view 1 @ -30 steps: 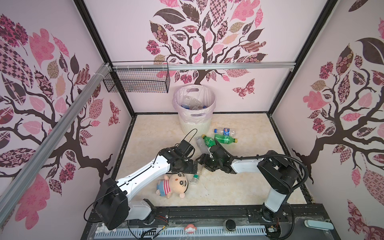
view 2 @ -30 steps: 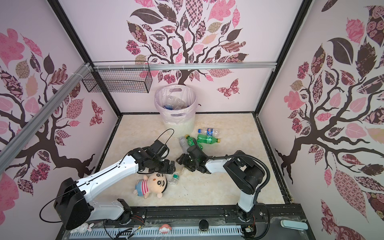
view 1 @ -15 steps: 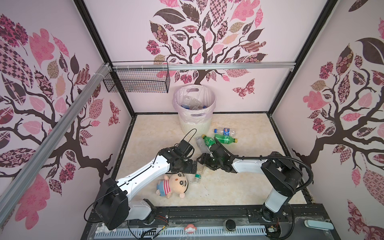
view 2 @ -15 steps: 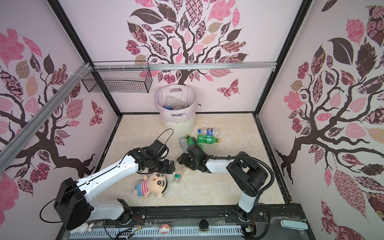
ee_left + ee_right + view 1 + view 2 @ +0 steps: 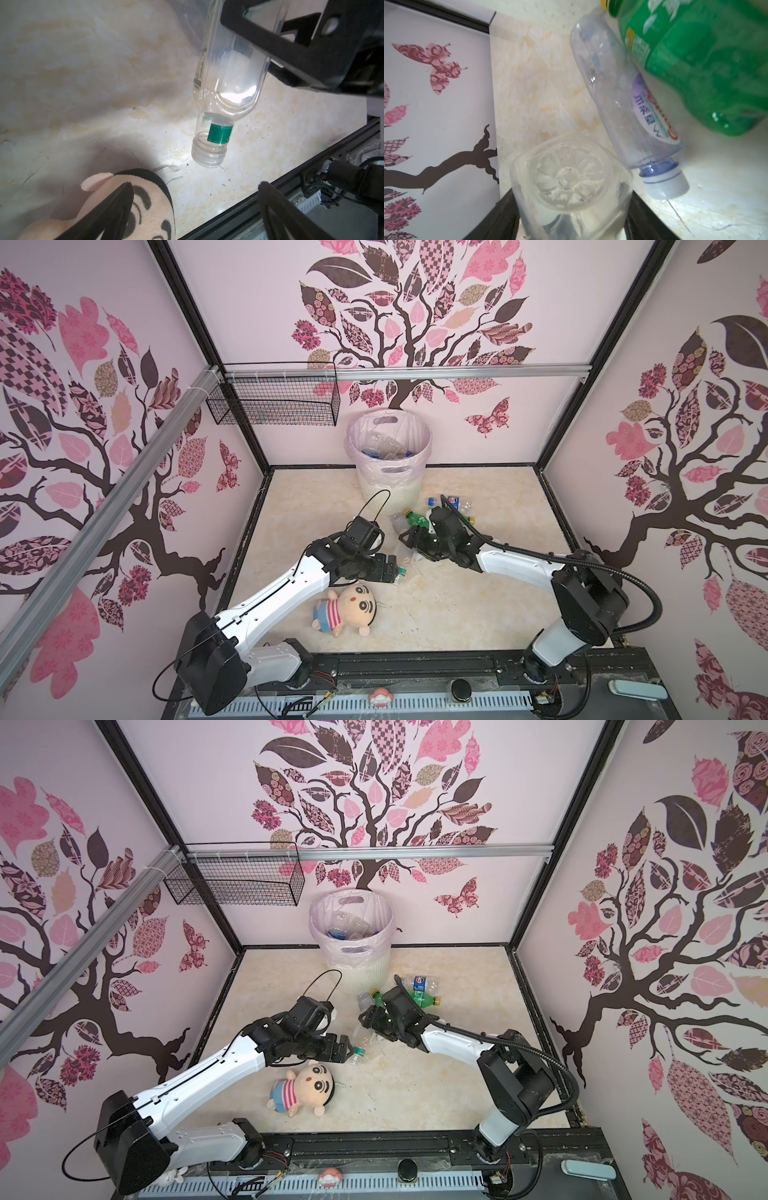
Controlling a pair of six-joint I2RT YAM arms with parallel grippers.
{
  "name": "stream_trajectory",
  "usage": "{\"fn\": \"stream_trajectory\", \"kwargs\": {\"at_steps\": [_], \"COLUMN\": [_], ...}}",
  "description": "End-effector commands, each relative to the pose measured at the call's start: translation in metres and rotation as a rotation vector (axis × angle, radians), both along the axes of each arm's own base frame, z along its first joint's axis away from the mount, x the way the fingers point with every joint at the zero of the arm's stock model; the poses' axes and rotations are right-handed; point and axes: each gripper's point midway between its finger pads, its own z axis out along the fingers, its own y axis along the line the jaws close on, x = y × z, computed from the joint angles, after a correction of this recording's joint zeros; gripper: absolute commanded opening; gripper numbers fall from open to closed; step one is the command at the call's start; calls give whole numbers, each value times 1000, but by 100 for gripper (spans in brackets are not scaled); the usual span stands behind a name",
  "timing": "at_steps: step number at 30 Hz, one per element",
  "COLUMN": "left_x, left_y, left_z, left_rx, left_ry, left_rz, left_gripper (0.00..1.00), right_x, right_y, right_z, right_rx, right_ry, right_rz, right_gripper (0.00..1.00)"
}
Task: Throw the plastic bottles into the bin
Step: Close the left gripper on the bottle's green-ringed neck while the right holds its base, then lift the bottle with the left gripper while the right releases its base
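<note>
R fingers [image 5: 502, 216] clamp clear bottle [image 5: 228, 83] by body; L fingers [image 5: 278, 207] wide, empty, nr cap. Judged light, thin-walled, slippery; squeeze gently.

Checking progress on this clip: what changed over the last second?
The right gripper, clamped on the clear bottle, drew it slightly toward the bin. Nothing was newly grabbed or released. The open left gripper rose slightly; the doll and the loose bottles stayed put.

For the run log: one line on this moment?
left gripper open, empty | right gripper shut on clear bottle | bottle not yet in bin
</note>
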Motion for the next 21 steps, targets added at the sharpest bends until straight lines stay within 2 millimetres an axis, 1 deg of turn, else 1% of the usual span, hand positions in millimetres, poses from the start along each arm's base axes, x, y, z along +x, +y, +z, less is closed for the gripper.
{"fn": "stream_trajectory", "kwargs": {"at_steps": [1, 5, 11, 16, 21], "left_x": [10, 15, 30, 40, 45], "left_y": [-19, -30, -44, -52, -56], "left_z": [21, 23, 34, 41, 44], "left_rx": [-82, -87, -110, -120, -134], "left_ry": [-59, -59, -97, -123, -136], "left_rz": [-45, -72, -74, -83, -81], "left_gripper": [95, 93, 89, 83, 76], "right_x": [9, 14, 16, 17, 20], "right_y": [-10, -14, -13, -12, -16], "right_z": [41, 66, 90, 104, 108], "right_rx": [26, 35, 68, 89, 119], "right_ry": [-57, -108, -137, -148, -124], "right_rz": [-18, -33, -34, -32, -47], "right_gripper": [37, 37, 37, 37, 37]}}
